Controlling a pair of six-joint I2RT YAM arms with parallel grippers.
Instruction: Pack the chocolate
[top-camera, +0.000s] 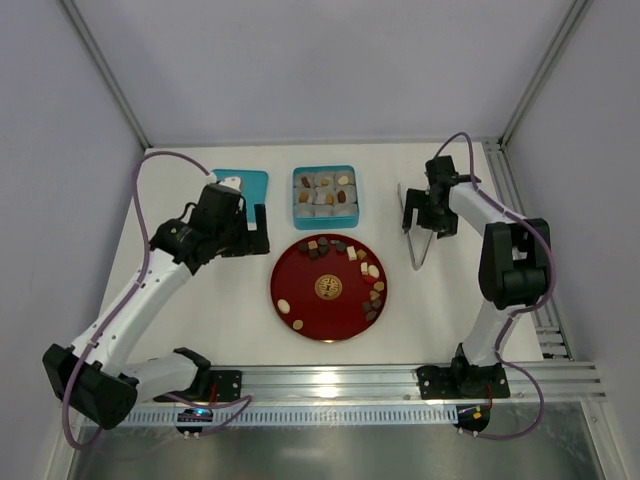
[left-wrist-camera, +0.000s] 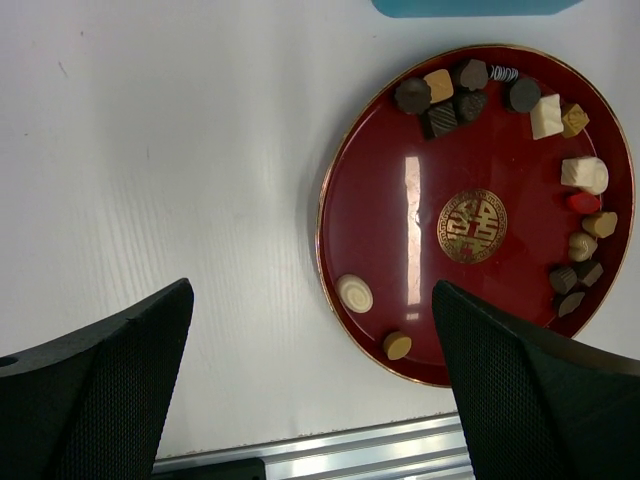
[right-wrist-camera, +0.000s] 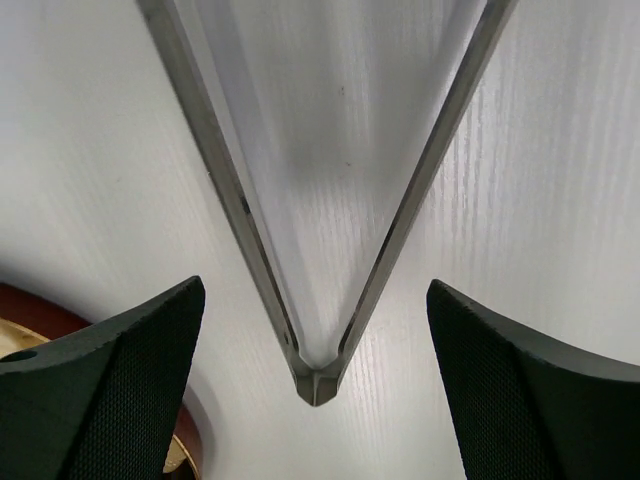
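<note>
Gaping wide, the left claw (left-wrist-camera: 312, 290) hangs over the tabletop (left-wrist-camera: 150, 150) just left of the plate (left-wrist-camera: 370, 220) bearing most chocolate (left-wrist-camera: 546, 115), some sits in the box (top-camera: 295, 195), while the right claw (right-wrist-camera: 315, 288), also wide and empty, straddles tongs (right-wrist-camera: 316, 383) well right of the plate.

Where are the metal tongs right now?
In the top view, the metal tongs lie right of the red plate, on the white table, under the open right end effector.
</note>
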